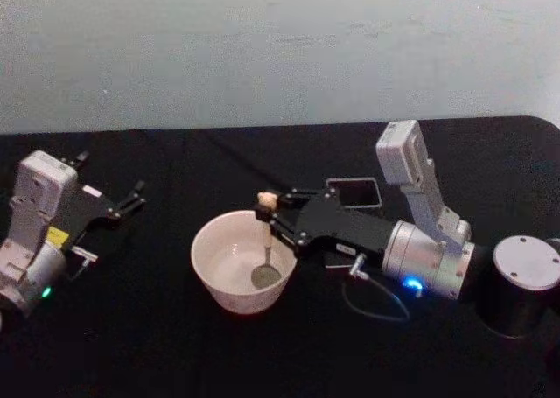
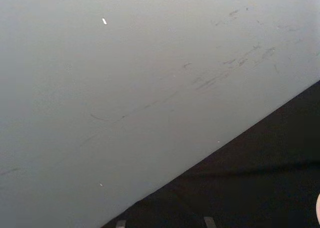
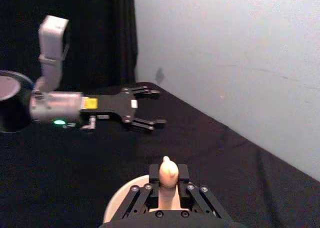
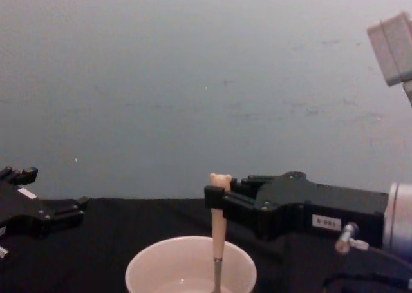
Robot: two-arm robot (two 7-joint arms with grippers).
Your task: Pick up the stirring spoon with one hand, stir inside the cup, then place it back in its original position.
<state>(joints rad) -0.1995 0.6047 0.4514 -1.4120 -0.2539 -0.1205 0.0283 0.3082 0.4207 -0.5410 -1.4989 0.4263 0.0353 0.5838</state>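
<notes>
The cream-white cup [image 1: 219, 267] stands on the black table in front of me. The stirring spoon [image 1: 264, 249] hangs upright in it, its metal bowl down near the cup's floor and its beige bear-topped handle up. My right gripper [image 1: 267, 212] is shut on that handle just below the bear head, reaching in from the right. In the chest view the spoon [image 4: 218, 232] drops from the right gripper [image 4: 216, 201] into the cup [image 4: 151, 267]. The right wrist view shows the bear head [image 3: 168, 171] between the fingers. My left gripper [image 1: 131, 198] rests open at the far left, apart from the cup.
A dark grey square holder [image 1: 354, 193] stands behind my right arm. A thin cable [image 1: 372, 302] loops under the right wrist. The pale wall rises just behind the table's back edge.
</notes>
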